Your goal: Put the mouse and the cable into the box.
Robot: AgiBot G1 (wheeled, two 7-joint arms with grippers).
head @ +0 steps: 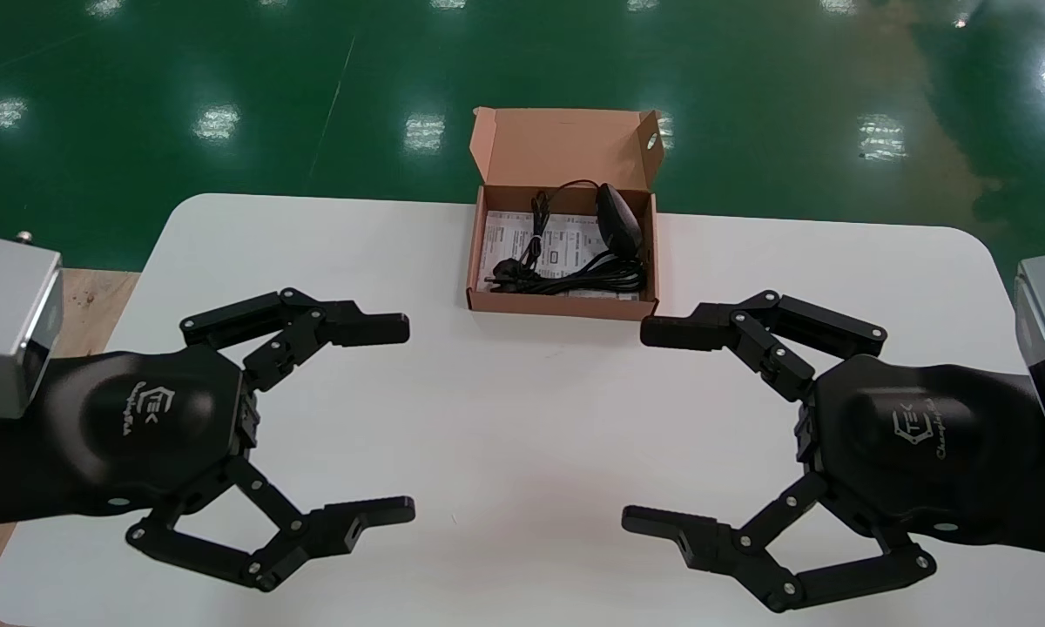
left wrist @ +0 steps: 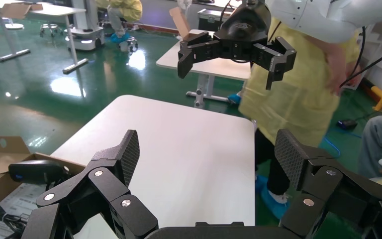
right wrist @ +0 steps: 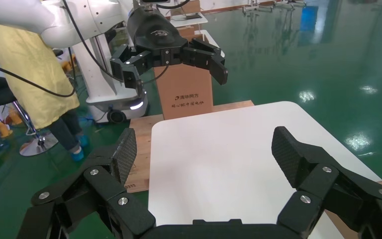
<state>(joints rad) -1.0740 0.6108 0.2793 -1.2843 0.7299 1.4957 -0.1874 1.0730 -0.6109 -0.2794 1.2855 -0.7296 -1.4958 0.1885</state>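
Mouse (head: 618, 218) and cable (head: 592, 277) lay in the box (head: 562, 305) ahead of my left gripper (head: 401, 420) and right gripper (head: 640, 425), both released. I judged a retreat clear of it best.

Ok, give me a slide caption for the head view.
Mouse and cable lie in the open box; left gripper and right gripper hover open above the table.

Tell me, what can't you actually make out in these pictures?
- Head view: the print on the paper under the cable in the box is too small to read.
- Left wrist view: the picture's edge and a finger of the left hand cut off most of the box; only a corner with the mouse shows.
- Right wrist view: most of the box is out of frame.
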